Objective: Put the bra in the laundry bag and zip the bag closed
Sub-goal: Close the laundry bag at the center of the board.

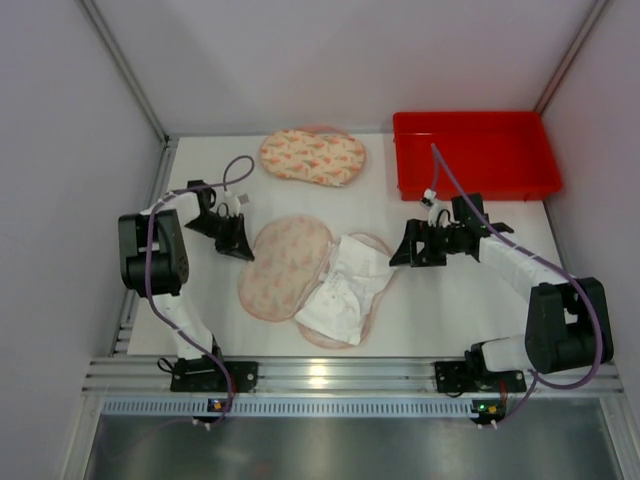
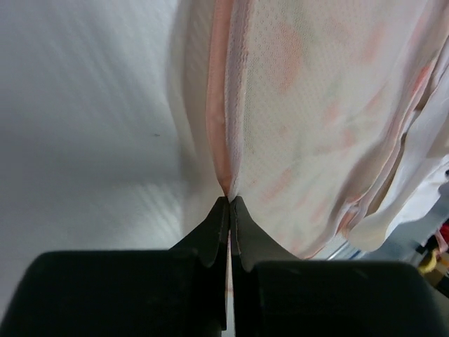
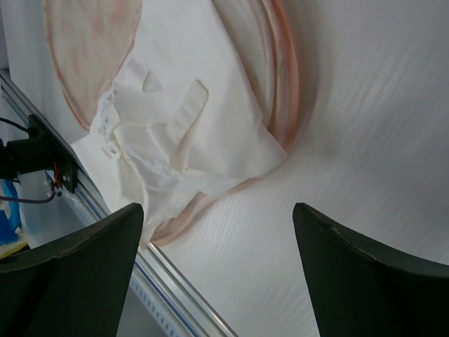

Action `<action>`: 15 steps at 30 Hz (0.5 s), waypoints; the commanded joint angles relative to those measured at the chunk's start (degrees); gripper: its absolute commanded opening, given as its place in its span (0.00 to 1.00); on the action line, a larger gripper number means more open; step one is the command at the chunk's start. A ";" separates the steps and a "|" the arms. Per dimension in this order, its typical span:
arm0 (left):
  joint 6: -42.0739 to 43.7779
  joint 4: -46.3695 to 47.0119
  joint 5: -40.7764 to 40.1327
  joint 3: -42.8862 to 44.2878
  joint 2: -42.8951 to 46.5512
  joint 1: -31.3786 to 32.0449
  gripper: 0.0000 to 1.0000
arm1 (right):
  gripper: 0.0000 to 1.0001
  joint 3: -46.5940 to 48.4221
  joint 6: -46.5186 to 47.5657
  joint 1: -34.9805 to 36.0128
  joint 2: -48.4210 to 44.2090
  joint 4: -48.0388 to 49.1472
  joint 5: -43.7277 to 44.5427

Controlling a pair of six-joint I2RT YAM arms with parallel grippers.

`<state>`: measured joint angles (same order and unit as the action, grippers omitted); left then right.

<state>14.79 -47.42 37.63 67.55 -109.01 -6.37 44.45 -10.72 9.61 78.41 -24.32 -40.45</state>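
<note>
Left wrist: left hand [image 2: 229,203] pinches laundry bag [image 2: 316,105] rim, right hand [image 3: 217,214] agape

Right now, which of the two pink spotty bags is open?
The pink patterned mesh laundry bag in the middle: it lies spread in two halves, the white bra on one. The other bag, by the red plastic tray, is one flat oval.

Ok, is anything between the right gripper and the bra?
Nothing visible blocks it. The right gripper, jaws open, faces the bra across the table; the bra lies uncovered on the right half of the open laundry bag.
</note>
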 commanded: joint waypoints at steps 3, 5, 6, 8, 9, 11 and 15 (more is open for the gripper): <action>-0.46 0.49 -0.54 11.61 4.15 -4.52 0.00 | 0.89 2.75 -0.09 -0.64 -0.19 0.94 -1.39; -0.89 -0.65 1.92 13.39 5.03 -4.62 0.00 | 0.89 2.66 0.00 -0.64 -0.45 1.11 -1.48; -1.51 -0.66 2.79 13.75 5.65 -4.53 0.00 | 0.89 2.58 0.09 -0.64 -0.54 1.11 -1.56; -3.00 -0.66 5.87 13.93 7.58 -4.35 0.00 | 0.89 2.40 0.26 -0.73 -0.54 1.29 -1.74; -3.27 -0.66 6.49 13.75 9.15 -3.66 0.00 | 0.89 2.14 0.26 -0.82 -0.54 1.46 -1.83; -3.18 -0.66 8.07 12.52 11.18 -2.42 0.00 | 0.89 1.87 0.17 -0.73 -0.54 1.90 -2.18; -4.67 -0.66 7.11 10.24 16.97 3.71 0.00 | 0.89 1.96 0.17 -0.73 -0.28 1.73 -2.53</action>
<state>11.62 -47.18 41.91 78.96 -97.14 -6.61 44.80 -10.72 9.56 78.46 -24.32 -41.50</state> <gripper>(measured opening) 0.013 0.888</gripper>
